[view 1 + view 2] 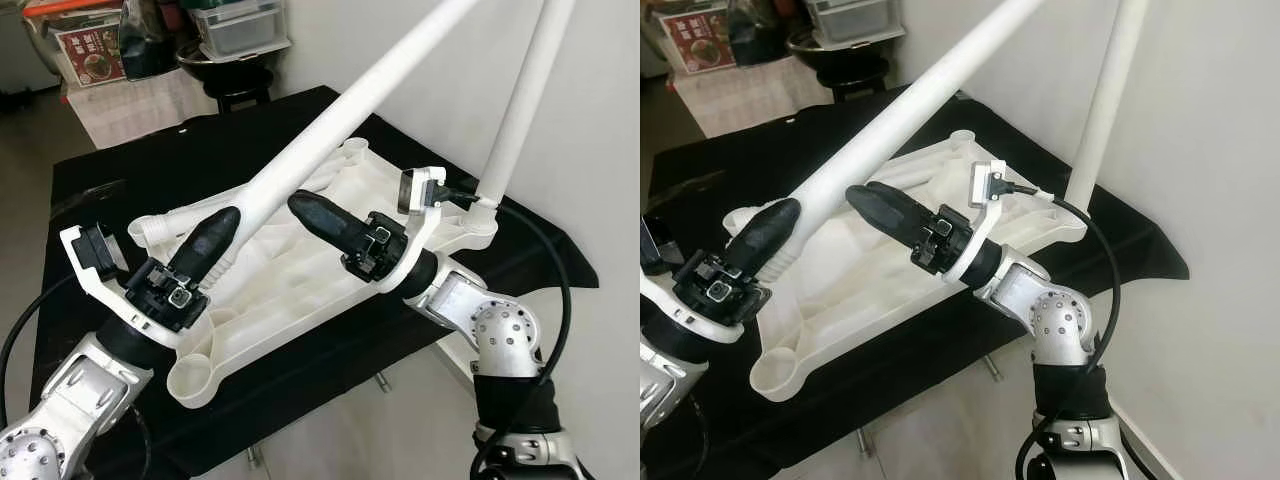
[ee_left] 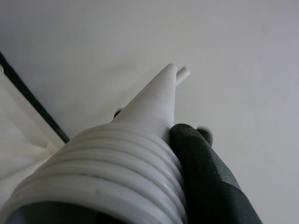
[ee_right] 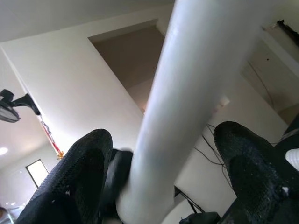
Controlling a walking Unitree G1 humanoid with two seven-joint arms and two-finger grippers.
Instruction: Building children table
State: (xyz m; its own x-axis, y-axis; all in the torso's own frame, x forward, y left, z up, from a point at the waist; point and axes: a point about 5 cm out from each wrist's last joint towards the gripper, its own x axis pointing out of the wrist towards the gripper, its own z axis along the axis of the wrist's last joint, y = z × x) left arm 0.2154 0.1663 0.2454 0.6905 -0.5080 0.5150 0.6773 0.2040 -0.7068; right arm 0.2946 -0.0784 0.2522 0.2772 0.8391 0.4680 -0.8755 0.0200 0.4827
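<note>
Left eye view gives us the layout: a desk (image 1: 330,370) under black cloth carries the white plastic tabletop (image 1: 300,275), lying underside up with its ribs and corner sockets showing. That makes sense, since the legs have to go in from below.

One leg (image 1: 520,100) already stands in the far right corner socket, rising steeply up and slightly right, out of the top of the picture.

The second leg (image 1: 350,105) is the one in play. Its long axis runs on a slant, from its ribbed threaded end low near the near-left part of the tabletop, up and away to the right toward the wall. It isn't in a socket yet, as far as I can judge.

The left tool (image 1: 210,245) is clenched around that leg just above the threads, and the left wrist view shows a black finger (image 2: 205,172) pressed along the ribbed end. Holding it low should give control for steering the end into a socket.

The right tool (image 1: 320,215) sits just beside the same leg. In the right wrist view its fingers (image 3: 77,179) stand apart either side of the leg, released, probably ready to steady it.
</note>
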